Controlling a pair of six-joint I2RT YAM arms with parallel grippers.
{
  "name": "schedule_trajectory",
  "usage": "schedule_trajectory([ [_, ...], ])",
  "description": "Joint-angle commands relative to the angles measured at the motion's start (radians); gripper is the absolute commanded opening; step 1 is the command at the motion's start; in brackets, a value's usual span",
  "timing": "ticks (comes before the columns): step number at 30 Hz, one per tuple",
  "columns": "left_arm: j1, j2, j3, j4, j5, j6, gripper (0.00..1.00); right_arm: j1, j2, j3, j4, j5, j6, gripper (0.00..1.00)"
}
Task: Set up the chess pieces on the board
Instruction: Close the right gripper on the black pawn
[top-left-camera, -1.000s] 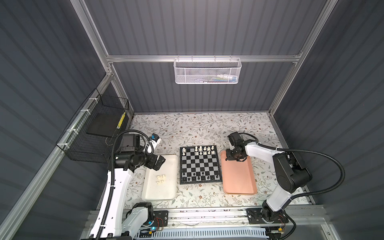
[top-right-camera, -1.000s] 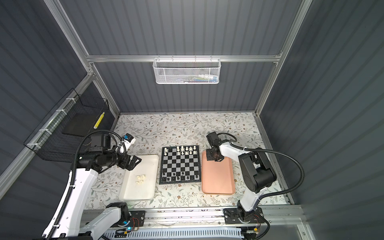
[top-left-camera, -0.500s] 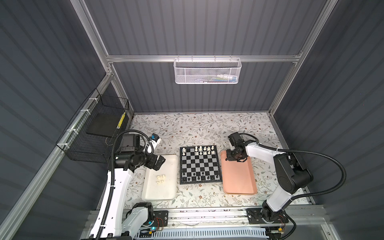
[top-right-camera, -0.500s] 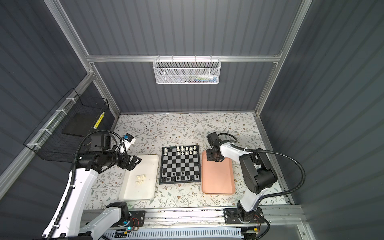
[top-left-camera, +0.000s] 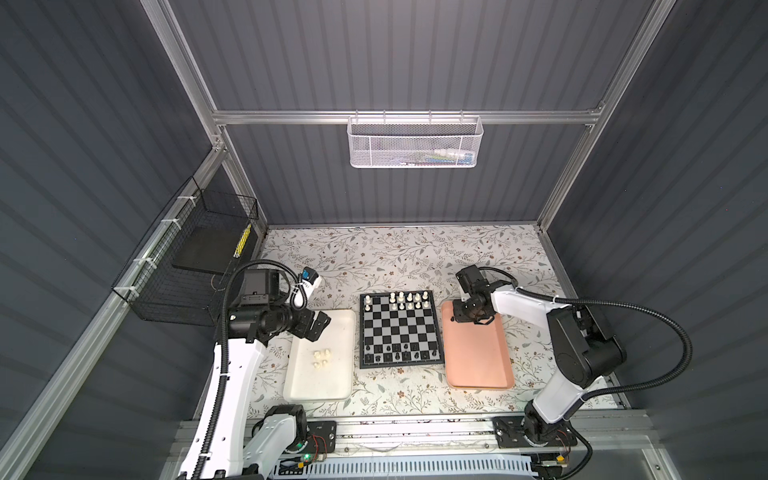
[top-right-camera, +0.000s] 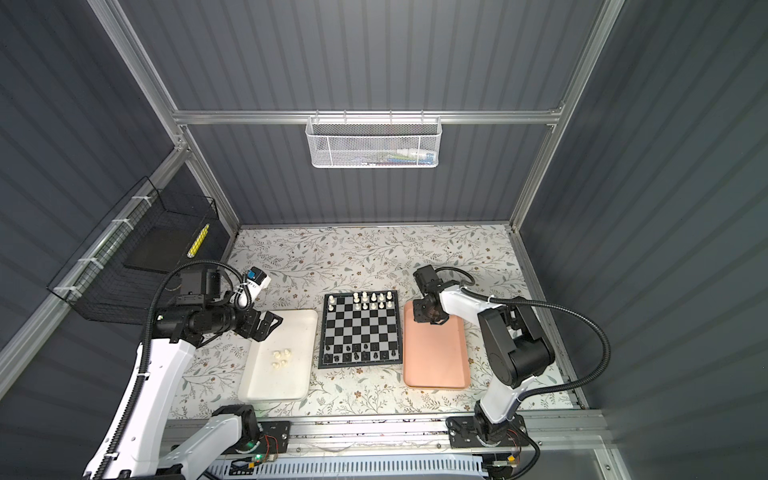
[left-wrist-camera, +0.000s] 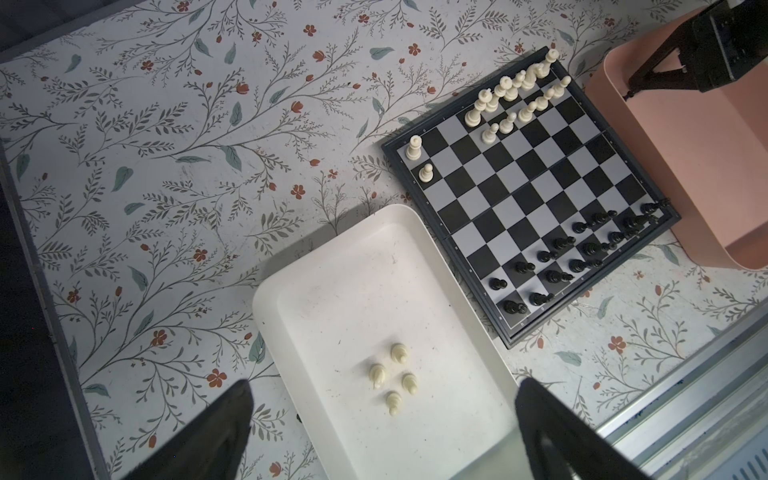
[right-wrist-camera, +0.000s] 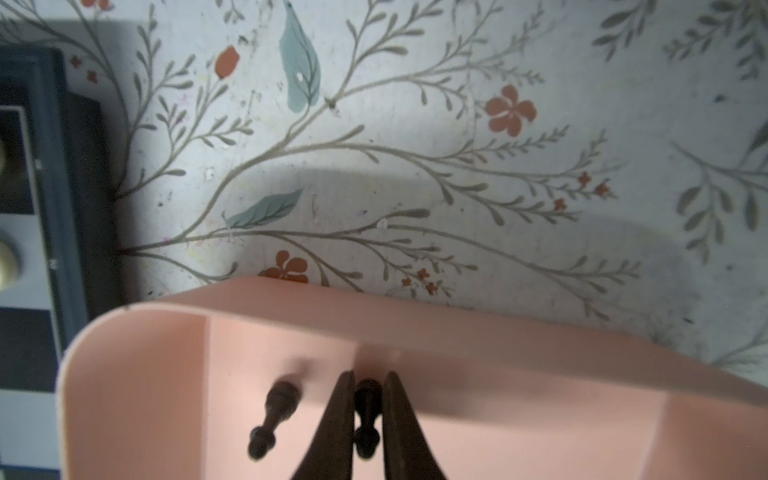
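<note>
A small black plastic pawn was pinched tight in the right gripper at the far end of the salmon-pink plastic tray, with a second black pawn lying just beside it. Left of that tray, the black-and-grey chequered chessboard carried cream-white pieces on its far rows and black pieces on its near rows. Further left, four loose cream-white chessmen lay in the white plastic tray, where the left gripper hung with jaws spread wide.
</note>
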Motion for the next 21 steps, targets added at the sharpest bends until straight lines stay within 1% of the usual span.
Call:
schedule_trajectory([
  [1,-0.003,-0.011,-0.007,-0.023,0.004,0.009,0.99,0.004,-0.026,-0.003,-0.028,0.009,-0.006,0.14],
  [21,-0.004,-0.016,-0.016,-0.020,0.006,0.008,1.00,0.010,-0.055,-0.018,-0.028,0.013,0.002,0.13],
])
